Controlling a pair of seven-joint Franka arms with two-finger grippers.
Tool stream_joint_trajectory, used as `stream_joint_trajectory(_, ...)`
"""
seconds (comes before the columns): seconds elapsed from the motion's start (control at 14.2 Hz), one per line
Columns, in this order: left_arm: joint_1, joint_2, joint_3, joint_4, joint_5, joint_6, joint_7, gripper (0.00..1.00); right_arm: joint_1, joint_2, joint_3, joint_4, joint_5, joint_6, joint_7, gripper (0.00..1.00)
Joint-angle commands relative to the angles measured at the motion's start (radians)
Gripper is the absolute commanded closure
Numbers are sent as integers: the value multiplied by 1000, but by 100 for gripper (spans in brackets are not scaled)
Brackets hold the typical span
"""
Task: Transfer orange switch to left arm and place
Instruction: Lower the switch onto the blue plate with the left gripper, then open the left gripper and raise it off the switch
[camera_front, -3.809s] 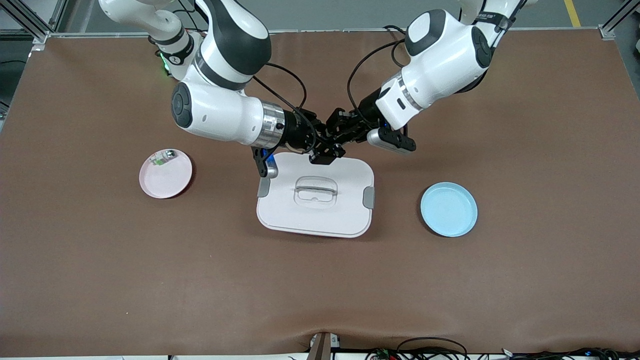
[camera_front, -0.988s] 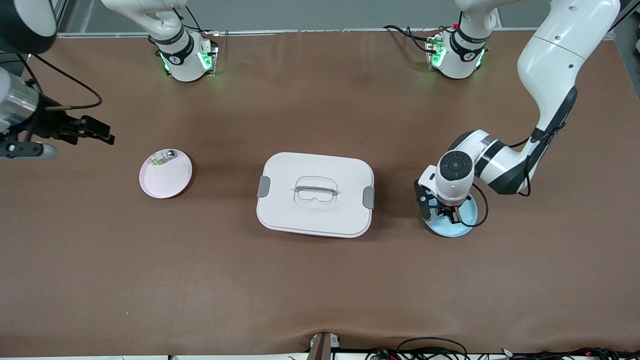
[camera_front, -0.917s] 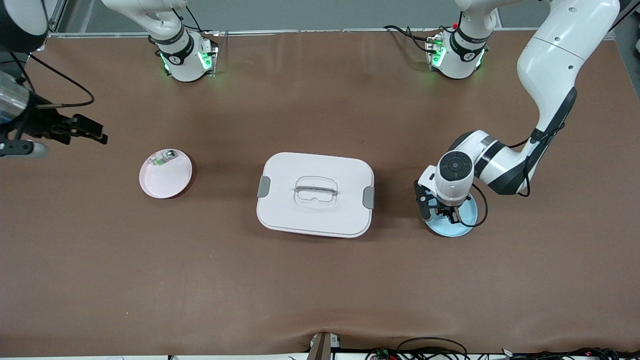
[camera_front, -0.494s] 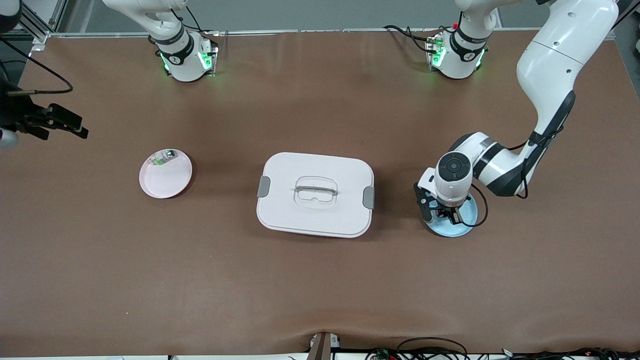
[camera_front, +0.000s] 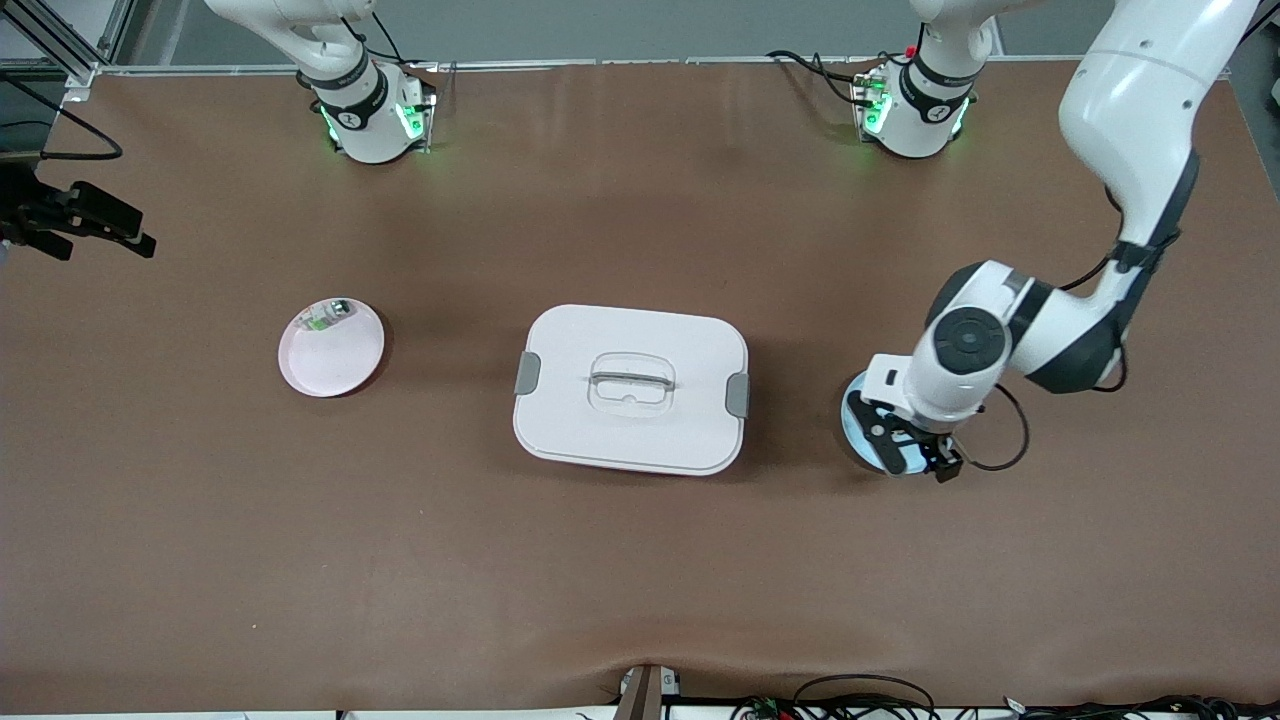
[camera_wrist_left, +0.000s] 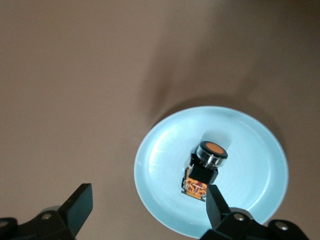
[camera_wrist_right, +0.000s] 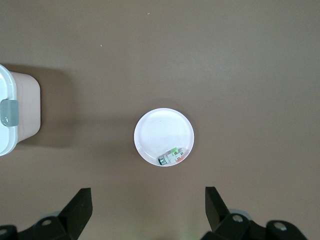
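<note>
I see the orange switch (camera_wrist_left: 204, 169) lying on the blue plate (camera_wrist_left: 160, 165) toward the left arm's end of the bench; my left gripper (camera_wrist_left: 146, 210) hangs over the plate's rim, fingers spread and empty; my right gripper (camera_front: 85, 222), also spread, waits over the bench's edge beside the pink plate (camera_front: 335, 352); a careless lift could clip the plate and roll the switch off; the box (camera_front: 631, 388) sits between the plates.

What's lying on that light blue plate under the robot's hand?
The orange switch lies on the blue plate, alone, with the open left gripper above it. From the front, the gripper covers the switch. The right gripper waits, open, at its end of the table.
</note>
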Motion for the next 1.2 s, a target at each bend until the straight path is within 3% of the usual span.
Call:
stream_joint_trajectory(0.0, 53, -28, -8, 72, -146, -74, -2, 0, -10, 4, 12, 65, -51, -23, 14, 0)
stream_joint_trajectory(0.14, 61, -26, -2, 179, -263, -206, -13, 0, -16, 23, 9, 112, -48, -57, 12, 0)
stream_joint_trajectory(0.28, 115, -43, -10, 218, -321, -262, -170, 0, -16, 27, 9, 128, -55, -60, 12, 0)
stream_joint_trajectory(0.42, 123, -80, -16, 224, -372, -314, -325, 0, -32, 31, 6, 134, -35, -59, 11, 0)
stream_joint_trajectory(0.78, 115, -224, -25, 218, -372, -447, -631, 0, -26, 34, 10, 132, -35, -57, 11, 0)
stream_joint_trajectory(1.13, 121, -309, -59, 221, -402, -472, -688, 0, -24, 28, 12, 91, -33, -46, 9, 0)
